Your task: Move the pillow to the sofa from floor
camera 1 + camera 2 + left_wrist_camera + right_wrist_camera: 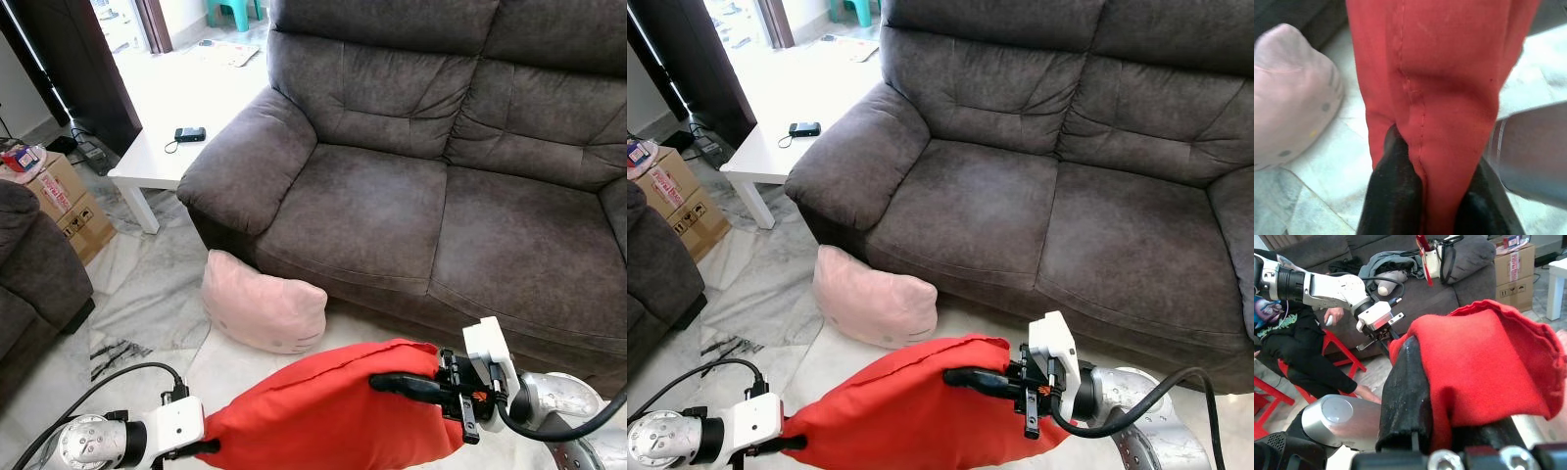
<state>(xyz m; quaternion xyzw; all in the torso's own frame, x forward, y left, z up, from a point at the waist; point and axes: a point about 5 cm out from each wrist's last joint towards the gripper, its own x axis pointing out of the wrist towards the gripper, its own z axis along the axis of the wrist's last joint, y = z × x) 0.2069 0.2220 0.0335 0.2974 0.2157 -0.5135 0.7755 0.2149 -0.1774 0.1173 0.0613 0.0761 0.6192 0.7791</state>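
The red pillow [333,411] at lower centre is matt woven cloth with a stitched seam. The pink pillow [263,304] left of centre looks soft and plush. The sofa [421,186] across the upper right is brown suede-like cloth, slightly mottled. The floor [147,294] at left is glossy veined marble. The table [186,108] at upper left is smooth white. Boxes [64,201] at far left are plain cardboard.

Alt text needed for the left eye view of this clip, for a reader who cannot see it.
Both claws, left and right, hold a red pillow between them, low in front of a dark grey sofa. A pink pillow lies on the marble floor against the sofa's base, and a white table stands beside its armrest.
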